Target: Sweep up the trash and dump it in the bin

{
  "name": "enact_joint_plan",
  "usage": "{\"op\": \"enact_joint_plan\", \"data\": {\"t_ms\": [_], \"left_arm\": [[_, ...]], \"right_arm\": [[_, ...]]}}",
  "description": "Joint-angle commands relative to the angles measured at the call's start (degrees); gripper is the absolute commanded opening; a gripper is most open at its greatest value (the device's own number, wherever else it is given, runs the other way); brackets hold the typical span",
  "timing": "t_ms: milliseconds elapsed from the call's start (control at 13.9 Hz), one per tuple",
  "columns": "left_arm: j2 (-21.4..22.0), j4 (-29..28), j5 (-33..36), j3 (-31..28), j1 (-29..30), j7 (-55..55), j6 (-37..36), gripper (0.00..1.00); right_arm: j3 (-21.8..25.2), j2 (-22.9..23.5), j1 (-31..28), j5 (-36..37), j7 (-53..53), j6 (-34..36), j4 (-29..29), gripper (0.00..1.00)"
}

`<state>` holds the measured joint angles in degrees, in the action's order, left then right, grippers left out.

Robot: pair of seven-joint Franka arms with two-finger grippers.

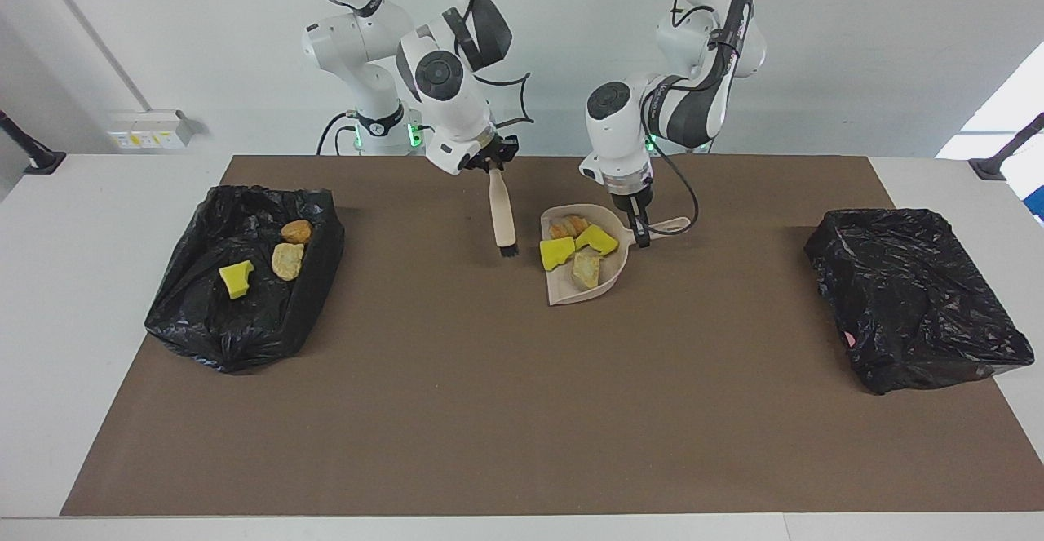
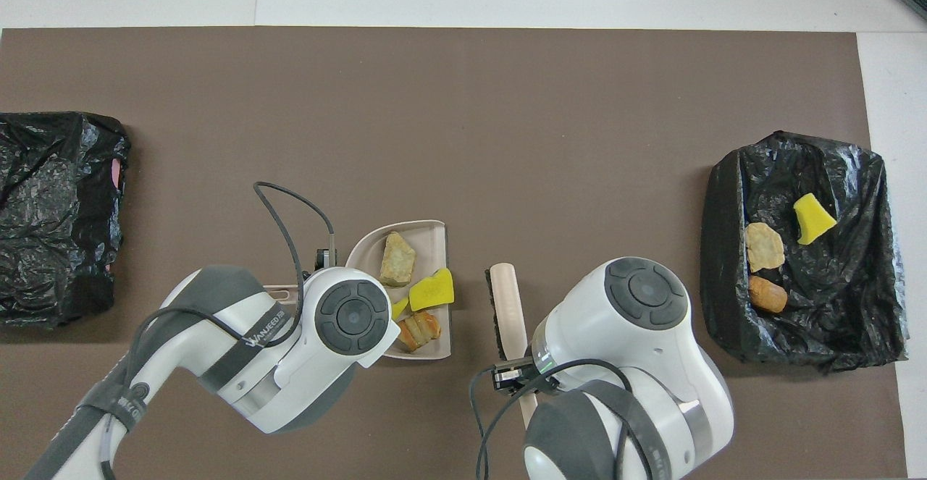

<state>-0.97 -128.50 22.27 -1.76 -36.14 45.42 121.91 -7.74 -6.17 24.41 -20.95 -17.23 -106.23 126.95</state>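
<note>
mat (image 1: 522, 410): brown, matte, flat; covers most of table.
bin, right arm's end (image 1: 245, 276): black crinkled plastic liner, glossy, soft walls; holds 3 scraps: 1 yellow sponge chunk, 2 tan/orange lumps.
bin, left arm's end (image 1: 917, 296): same black liner, looks slack; no scraps visible inside.
dustpan (image 1: 571, 292): beige rigid plastic, shallow scoop with raised rim at handle end, open lip pointing sideways, toward brush; appears low on or just over mat, can't confirm contact.
brush (image 1: 500, 213): beige handle, dark bristles at far end; held roughly level beside dustpan, apart from it.
trash (image 1: 581, 247): 4 scraps in dustpan: 2 yellow sponge chunks (porous, angular), 2 tan/orange-brown lumps (rough, bread-like).
left gripper (image 1: 641, 231): pinching dustpan handle, fingertips pressed onto it.
right gripper (image 1: 492, 163): clamped on top of brush handle.
step, judged: sweep done, carry and dump next.
how-to: keep open lip tilted slightly up in transit, no jerks; sponge is light and sits close to lip, likely to bounce out. Clear soft bin wall before tipping; tip well over liner, not at edge. Keep brush out of path.
</note>
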Motion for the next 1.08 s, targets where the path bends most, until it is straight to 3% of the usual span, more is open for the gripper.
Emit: {"op": "enact_joint_plan", "data": {"t_ms": [0,215,502,646,1004], "left_arm": [[1.3,1.7,0.8,0.0,3.0,4.8,0.2,0.00],[2.7,4.1,0.4,-0.3,5.4,8.7,-1.5,0.00],[3.6,12.0,-3.8,-0.4,11.3,16.2,-6.8,0.00],[3.1,16.2,-6.4,-0.5,16.2,22.0,-9.5,0.00],[2.6,17.8,-6.8,-0.6,31.1,30.9,-8.5,0.00]], "right_arm": [[-0.3,-3.3,1.8,2.8,-2.3,-0.1,2.7,0.00],[-0.5,-4.1,2.5,3.1,-3.8,-1.3,3.5,0.00],[-0.6,-3.1,10.2,5.0,-13.2,-6.3,3.5,0.00],[-0.6,-0.9,14.9,5.2,-17.4,-10.5,3.3,0.00],[-0.5,9.0,24.3,7.5,-29.5,-18.1,-0.4,0.00]]}}
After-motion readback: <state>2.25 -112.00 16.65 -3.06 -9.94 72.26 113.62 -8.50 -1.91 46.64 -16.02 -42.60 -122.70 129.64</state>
